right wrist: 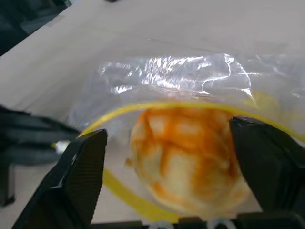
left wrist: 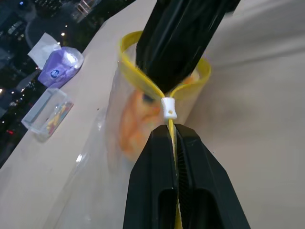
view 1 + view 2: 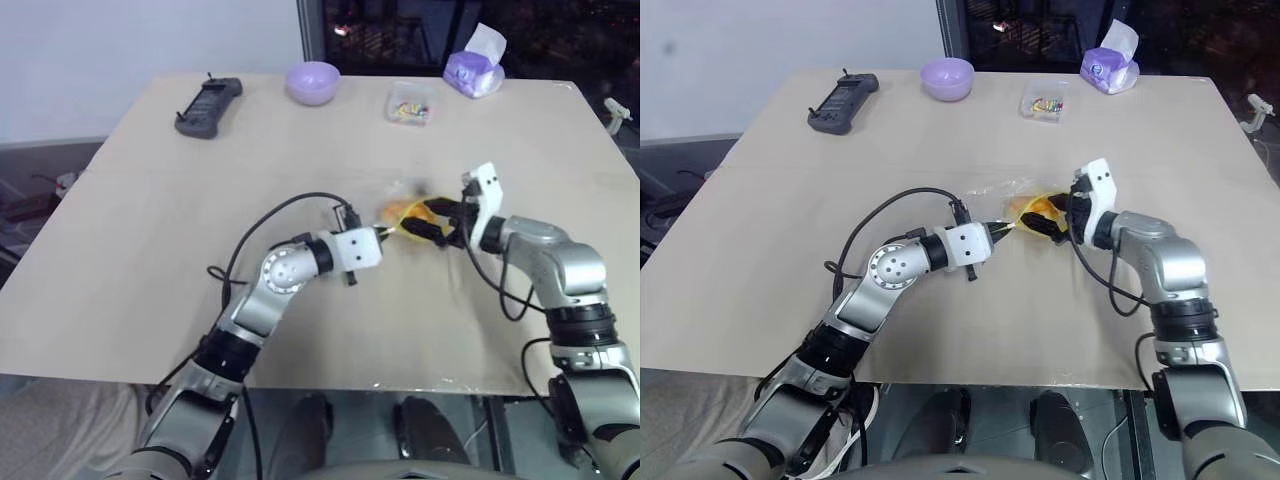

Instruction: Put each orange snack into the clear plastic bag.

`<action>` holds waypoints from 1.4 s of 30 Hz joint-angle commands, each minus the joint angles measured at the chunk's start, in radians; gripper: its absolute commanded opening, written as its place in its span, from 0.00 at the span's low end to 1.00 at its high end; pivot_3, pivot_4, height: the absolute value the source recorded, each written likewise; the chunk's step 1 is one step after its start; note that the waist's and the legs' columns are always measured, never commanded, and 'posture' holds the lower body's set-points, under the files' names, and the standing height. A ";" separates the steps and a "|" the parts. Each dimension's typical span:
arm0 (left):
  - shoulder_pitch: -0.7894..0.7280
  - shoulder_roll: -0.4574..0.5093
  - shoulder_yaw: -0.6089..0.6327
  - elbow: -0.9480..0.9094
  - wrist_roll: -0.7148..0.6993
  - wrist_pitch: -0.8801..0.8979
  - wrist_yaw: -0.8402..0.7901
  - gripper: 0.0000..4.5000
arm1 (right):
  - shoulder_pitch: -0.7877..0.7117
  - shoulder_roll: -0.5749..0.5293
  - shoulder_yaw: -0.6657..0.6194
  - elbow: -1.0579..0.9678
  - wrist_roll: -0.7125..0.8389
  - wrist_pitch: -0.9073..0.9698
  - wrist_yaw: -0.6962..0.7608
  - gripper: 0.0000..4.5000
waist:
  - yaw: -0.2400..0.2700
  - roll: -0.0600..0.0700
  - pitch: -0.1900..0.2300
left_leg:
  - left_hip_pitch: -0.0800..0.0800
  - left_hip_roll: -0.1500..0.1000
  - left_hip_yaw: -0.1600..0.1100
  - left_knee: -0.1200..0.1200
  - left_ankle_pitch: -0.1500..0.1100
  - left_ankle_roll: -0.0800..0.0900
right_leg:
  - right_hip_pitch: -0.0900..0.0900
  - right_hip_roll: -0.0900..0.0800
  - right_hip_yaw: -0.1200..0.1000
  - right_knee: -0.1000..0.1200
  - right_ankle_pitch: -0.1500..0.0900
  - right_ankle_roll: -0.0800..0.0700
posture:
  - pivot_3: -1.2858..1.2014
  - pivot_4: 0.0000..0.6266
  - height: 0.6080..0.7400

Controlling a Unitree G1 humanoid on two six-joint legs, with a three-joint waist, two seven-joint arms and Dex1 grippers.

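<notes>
The orange snack (image 1: 190,157), a domed bun with a grid pattern, lies in the mouth of the clear plastic bag (image 1: 167,76) near the table's middle. My left gripper (image 2: 172,129) is shut on the bag's yellow seal strip (image 2: 126,62), just behind the white slider. From the other side, my right gripper (image 1: 171,138) reaches into the bag's mouth and stands open, one finger on each side of the bun. In the left eye view the bun (image 3: 405,210) sits between the left gripper (image 3: 385,233) and the right gripper (image 3: 430,222).
Along the far edge of the table (image 3: 150,200) stand a black handheld device (image 3: 208,105), a purple bowl (image 3: 313,82), a small clear box of colourful bits (image 3: 411,103) and a purple tissue pack (image 3: 474,68).
</notes>
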 commanded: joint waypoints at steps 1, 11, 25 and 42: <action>-0.006 0.003 0.023 -0.017 0.000 0.005 0.020 0.00 | 0.075 -0.114 -0.064 -0.131 0.079 0.029 0.105 0.99 | 0.006 0.000 0.000 | -0.001 0.000 -0.001 0.000 0.000 0.000 | 0.000 0.000 -0.001 0.000 0.000 0.000 | 0.52 0.24 1.00; -0.013 0.003 0.028 -0.006 -0.009 0.010 0.025 0.00 | 0.156 -0.318 0.028 0.047 -0.240 -0.403 0.078 0.99 | -0.001 0.000 0.000 | 0.001 0.000 0.001 0.000 0.000 0.000 | 0.001 0.000 0.000 0.000 0.000 0.000 | 0.52 0.24 1.00; -0.014 -0.006 0.029 -0.004 -0.006 0.014 0.026 0.00 | -0.009 -0.159 0.173 0.349 -0.526 -0.833 -0.071 0.94 | -0.001 0.000 0.000 | 0.001 0.000 0.001 0.000 0.000 0.000 | 0.000 0.000 0.001 0.000 0.000 0.000 | 0.52 0.24 1.00; -0.036 -0.001 0.045 0.020 0.035 0.019 0.080 0.00 | -0.025 -0.164 0.136 0.384 -0.534 -0.878 -0.081 0.03 | -0.001 0.000 0.000 | 0.001 0.000 0.001 0.000 0.000 0.000 | 0.000 0.000 0.001 0.000 0.000 0.000 | 0.52 0.24 1.00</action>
